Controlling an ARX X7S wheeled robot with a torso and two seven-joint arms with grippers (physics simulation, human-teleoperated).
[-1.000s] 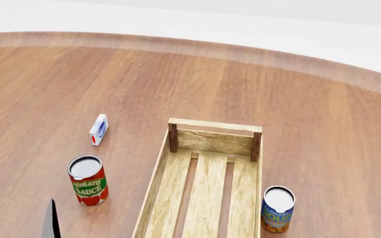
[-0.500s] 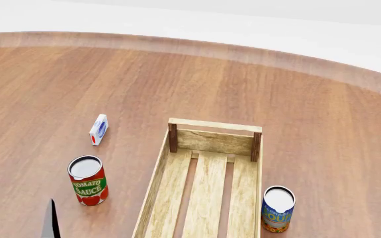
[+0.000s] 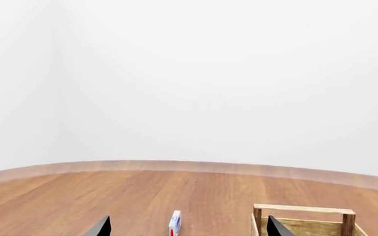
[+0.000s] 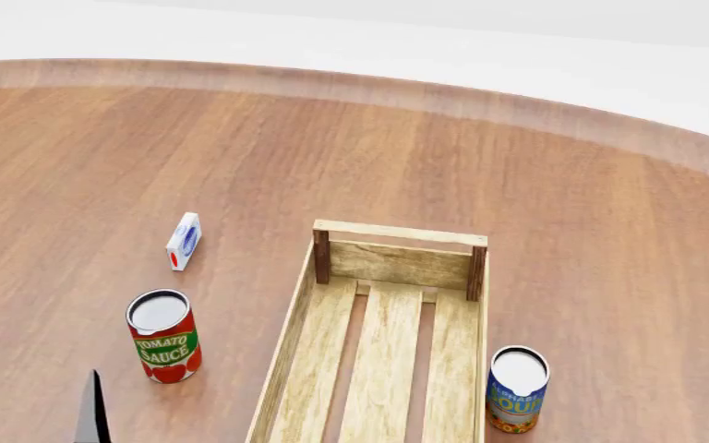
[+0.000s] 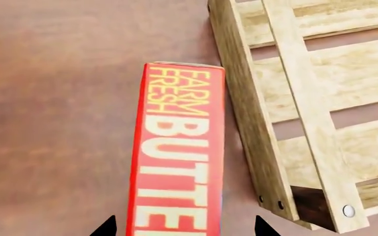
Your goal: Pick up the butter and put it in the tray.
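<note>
Butter (image 5: 179, 157): flat red-orange carton, lying on the desk (image 4: 552, 166) just beside the tray's short end wall.
Right tool (image 5: 183, 227): hovering above, tips spreading to straddle the carton, apparently lining up a grasp.
Left tool (image 3: 185, 227): idling, spread, holding nothing.
Tray (image 4: 283, 355): pale slatted wood, darker posts.
</note>
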